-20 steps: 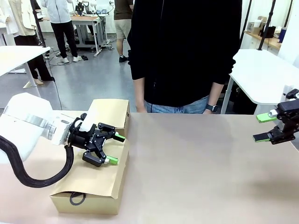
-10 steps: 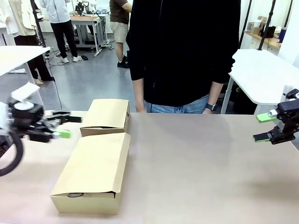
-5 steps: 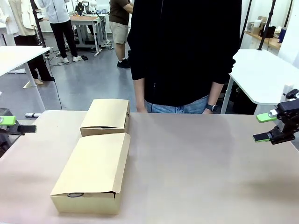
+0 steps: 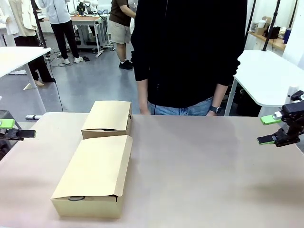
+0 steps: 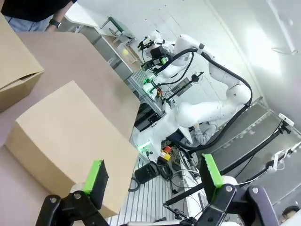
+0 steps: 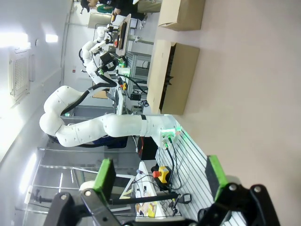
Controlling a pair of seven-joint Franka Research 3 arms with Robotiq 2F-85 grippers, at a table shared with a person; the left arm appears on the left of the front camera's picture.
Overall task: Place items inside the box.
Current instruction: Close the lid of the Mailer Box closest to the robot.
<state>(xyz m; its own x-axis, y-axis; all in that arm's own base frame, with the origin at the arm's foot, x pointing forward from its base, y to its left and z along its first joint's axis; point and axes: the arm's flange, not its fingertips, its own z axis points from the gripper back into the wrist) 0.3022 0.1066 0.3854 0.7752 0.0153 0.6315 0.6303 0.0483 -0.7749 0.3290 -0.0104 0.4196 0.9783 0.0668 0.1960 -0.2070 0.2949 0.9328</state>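
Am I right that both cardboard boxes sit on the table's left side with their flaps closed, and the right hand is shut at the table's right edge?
Not quite: the right hand is open, its green pads held well apart, as the front and right wrist views show. The rest stands: both boxes, the near one and the far one, sit closed on the left side of the table.

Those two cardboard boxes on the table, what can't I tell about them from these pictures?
- Near box, front view: its closed flap hides the contents; just a dark loop peeks out at the front gap.
- Far box, front view: the lid hides the inside.
- Far box, left wrist view: cut off by the picture's left edge.
- Both boxes, right wrist view: the insides are too dark and small to make out.
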